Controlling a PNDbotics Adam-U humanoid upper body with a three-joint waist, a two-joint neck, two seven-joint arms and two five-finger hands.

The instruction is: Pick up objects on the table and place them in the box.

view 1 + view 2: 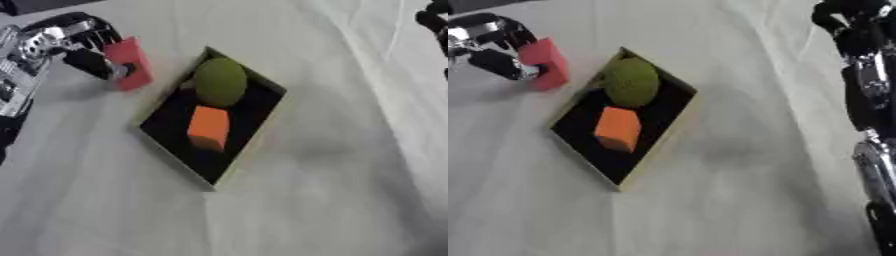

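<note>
Gripping red block (pixel 129 62) with left hand (pixel 87 47), fingers curled round it, you held it beside box (pixel 662 135), probably for drop-in; right hand's (pixel 850 20) fingers unclear.

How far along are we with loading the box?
Two things already lie in the box: a green ball and an orange block. The left hand holds a red block beside the box, not yet over it. Placing that is what remains; no other loose objects show.
</note>
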